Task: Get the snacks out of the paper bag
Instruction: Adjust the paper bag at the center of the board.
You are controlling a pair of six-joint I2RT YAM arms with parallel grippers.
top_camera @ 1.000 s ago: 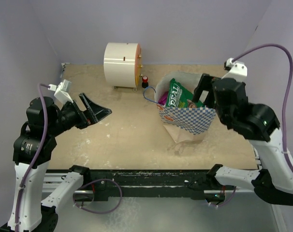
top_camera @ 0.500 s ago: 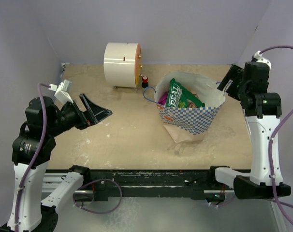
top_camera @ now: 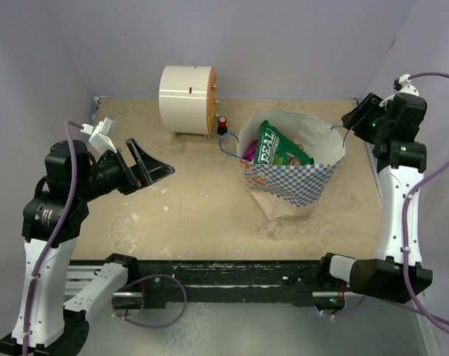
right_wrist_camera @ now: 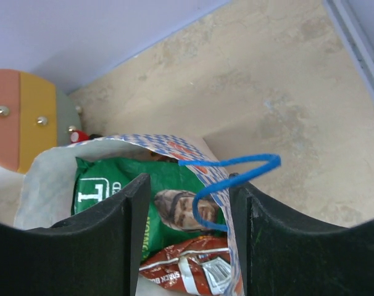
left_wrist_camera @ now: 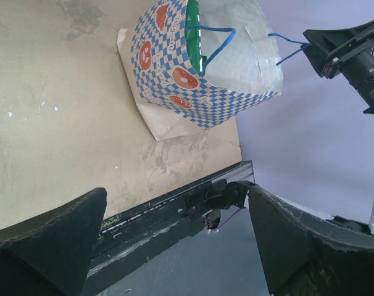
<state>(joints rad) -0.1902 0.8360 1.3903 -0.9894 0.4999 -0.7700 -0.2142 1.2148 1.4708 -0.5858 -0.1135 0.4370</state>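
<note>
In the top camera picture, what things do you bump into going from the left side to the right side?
Left arm's open black gripper → white cylindrical drum → small red knob → blue-and-white checkered paper bag holding a green snack packet → right arm's black gripper at the bag's far-right handle.

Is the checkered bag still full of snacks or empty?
Not empty. The paper bag stands open, and a green packet pokes out the top; the right wrist view also shows an orange-red packet inside.

My paper bag (top_camera: pixel 291 178) stands upright on the table, its blue-and-white checkered side with orange rings facing sideways and its mouth open. Inside I see a green packet (right_wrist_camera: pixel 122 197) and an orange-red one (right_wrist_camera: pixel 187 268); possibly something purple sits beside them.
</note>
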